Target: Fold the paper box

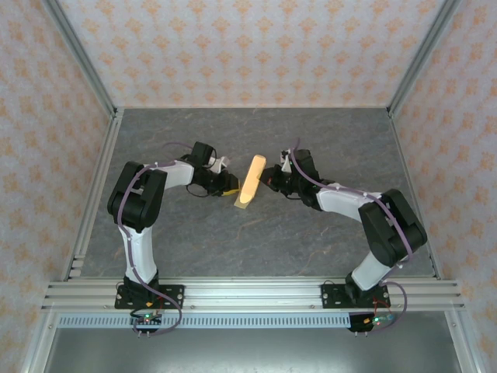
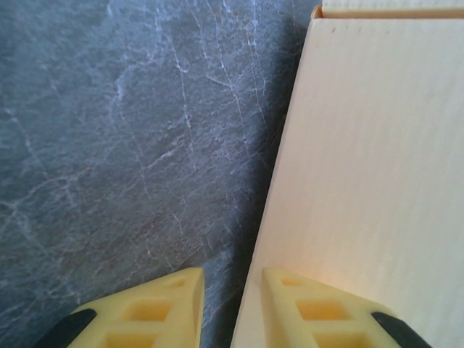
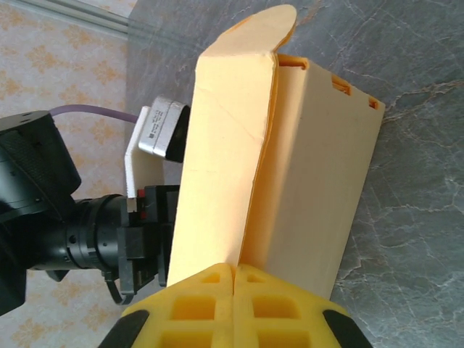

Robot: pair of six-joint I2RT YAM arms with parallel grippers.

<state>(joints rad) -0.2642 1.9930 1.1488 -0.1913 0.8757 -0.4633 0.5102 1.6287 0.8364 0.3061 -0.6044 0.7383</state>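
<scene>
The paper box (image 1: 250, 183) stood on edge near the middle of the surface (image 1: 311, 241), a narrow, partly folded shape. Seen from above, its long axis ran from about 1 o'clock down to 7 o'clock. The left pincer (image 1: 227, 185) sat at its 9 o'clock side and the right pincer (image 1: 269, 180) at its 3 o'clock side, both close in.

In the left wrist view the fingers (image 2: 167, 312) were apart, with bare surface showing in the gap. One lay over the pale card panel and the other stood clear of it, so nothing was clamped there. In the right wrist view the yellow fingers were pressed together. A fold of the box ran straight down into their seam, so they appeared to pinch the card along that edge. A rounded tab (image 3: 272, 18) stuck up loose at the far end, at 12 o'clock in that view, not yet tucked in.

The right pincer's pinch seemed to be all that kept the box upright. With the left pincer open, the creased walls could spring back flat, or the box could swing about that single pinched edge. A sideways shove from the left could buckle the thin card instead of bending it at a crease. The loose tab could also miss its slot and crumple.
</scene>
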